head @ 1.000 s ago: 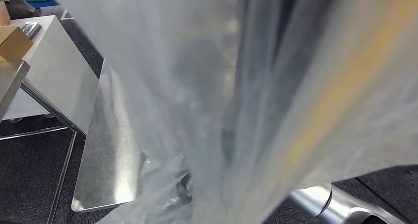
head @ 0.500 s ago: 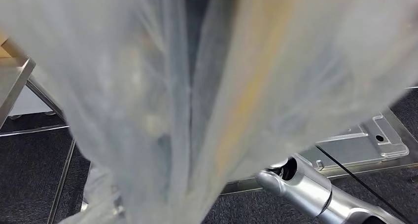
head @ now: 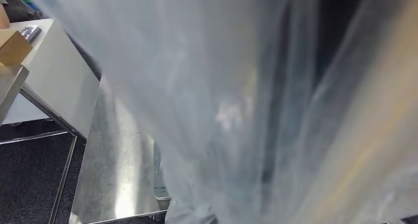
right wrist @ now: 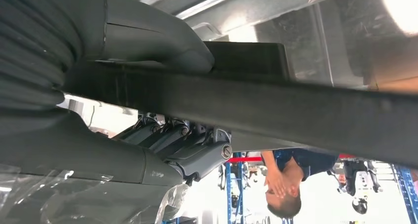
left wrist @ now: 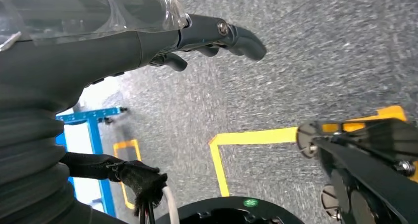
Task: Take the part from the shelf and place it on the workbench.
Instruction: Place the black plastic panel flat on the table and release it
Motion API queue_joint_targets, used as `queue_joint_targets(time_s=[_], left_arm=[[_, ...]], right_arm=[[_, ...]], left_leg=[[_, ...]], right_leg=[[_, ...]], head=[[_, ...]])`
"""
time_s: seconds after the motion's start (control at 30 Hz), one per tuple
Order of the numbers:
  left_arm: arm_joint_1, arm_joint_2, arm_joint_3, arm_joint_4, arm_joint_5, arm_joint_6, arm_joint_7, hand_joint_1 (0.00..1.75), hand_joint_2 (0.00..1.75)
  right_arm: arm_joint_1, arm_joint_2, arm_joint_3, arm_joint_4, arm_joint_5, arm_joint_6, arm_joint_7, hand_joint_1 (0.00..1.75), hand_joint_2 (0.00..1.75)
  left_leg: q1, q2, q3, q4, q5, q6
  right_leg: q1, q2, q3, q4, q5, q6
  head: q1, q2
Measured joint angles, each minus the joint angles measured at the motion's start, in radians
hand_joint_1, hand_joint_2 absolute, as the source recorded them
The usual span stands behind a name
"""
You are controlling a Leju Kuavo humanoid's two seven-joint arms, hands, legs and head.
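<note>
The part is a large sheet-metal panel in a clear plastic bag [head: 256, 95], and the bag hangs close in front of the head camera. A shiny bare stretch of metal sheet [head: 113, 169] shows at the lower left. In the right wrist view my right hand [right wrist: 187, 150] grips a dark edge of the part [right wrist: 296, 105], thumb on one side and fingers on the other, with the holed metal panel [right wrist: 276, 17] beyond. My left hand [left wrist: 197, 36] reaches out over the floor, fingers extended and plastic film [left wrist: 88, 12] lying on it. It grips nothing.
A white table [head: 54, 71] with a cardboard box [head: 12, 46] stands at the left, beside a chrome frame leg [head: 64, 169]. Dark carpet lies below. The floor carries yellow tape lines [left wrist: 256, 135], a blue frame [left wrist: 93, 120] and a black-and-yellow wheeled unit [left wrist: 365, 155]. A person in blue [right wrist: 291, 179] is nearby.
The bag has swung across the head view. Half a second ago my right arm and the holed panel showed at the lower right; now the bag covers them and the shiny sheet shows again at the lower left.
</note>
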Motion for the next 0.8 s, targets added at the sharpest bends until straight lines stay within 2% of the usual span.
queue_joint_targets(time_s=[0.07,0.1,0.13,0.27,0.37,0.5,0.63,0.8], left_arm=[[0.0,0.001,0.0,0.0,-0.012,0.002,-0.016,0.0,1.75],[-0.001,0.001,-0.001,0.0,-0.019,0.004,-0.026,0.0,1.75],[-0.001,0.001,-0.001,0.0,-0.025,0.005,-0.034,0.0,1.75],[0.0,0.001,-0.004,0.0,-0.043,0.011,-0.04,0.0,1.75],[0.0,0.002,-0.007,0.0,-0.05,0.01,-0.041,0.0,1.75],[0.0,0.002,-0.013,0.0,-0.047,0.013,-0.039,0.0,0.0],[0.0,0.002,-0.014,0.0,-0.04,0.012,-0.035,0.0,0.0],[0.0,0.002,-0.017,0.0,-0.031,0.01,-0.036,0.0,0.0]], right_arm=[[0.0,0.0,0.0,0.0,0.0,-0.001,0.0,1.75,1.75],[0.0,0.0,0.0,0.0,0.0,-0.001,0.0,1.75,1.75],[0.0,0.0,0.0,0.0,0.0,-0.001,0.0,1.75,1.75],[0.001,-0.001,0.0,0.0,0.0,-0.002,0.0,0.0,0.0],[0.001,-0.001,-0.001,0.0,0.0,-0.003,0.0,0.0,0.0],[0.002,-0.001,-0.001,0.0,0.0,-0.003,0.0,0.0,0.0],[0.002,-0.001,-0.001,0.0,0.0,-0.003,0.0,0.0,0.0],[0.002,-0.001,-0.001,0.0,0.0,-0.003,0.0,0.0,0.0]], left_leg=[[-0.004,0.001,0.066,-0.152,0.076,0.01],[-0.007,0.002,0.09,-0.207,0.096,0.016],[-0.008,0.002,0.103,-0.238,0.105,0.018],[-0.01,0.0,0.11,-0.25,0.105,0.011],[-0.011,0.0,0.109,-0.25,0.104,0.017],[-0.011,0.0,0.108,-0.249,0.103,0.02],[-0.011,0.0,0.108,-0.248,0.103,0.021],[-0.008,0.0,0.108,-0.249,0.103,0.021]], right_leg=[[0.002,0.001,0.01,0.0,-0.007,0.006],[0.003,0.001,0.012,0.0,-0.01,0.01],[0.006,0.001,0.012,0.002,-0.014,0.012],[0.009,0.001,0.014,0.0,-0.016,-0.001],[0.009,0.0,0.017,-0.009,-0.013,0.006],[0.009,0.001,0.018,-0.013,-0.011,0.015],[0.009,0.001,0.018,-0.014,-0.01,0.021],[0.011,0.001,0.018,-0.014,-0.01,0.021]], head=[[0.0,0.0],[0.0,0.0],[0.0,0.0],[0.001,0.0],[0.002,0.0],[0.002,0.0],[0.002,0.0],[0.002,0.0]])
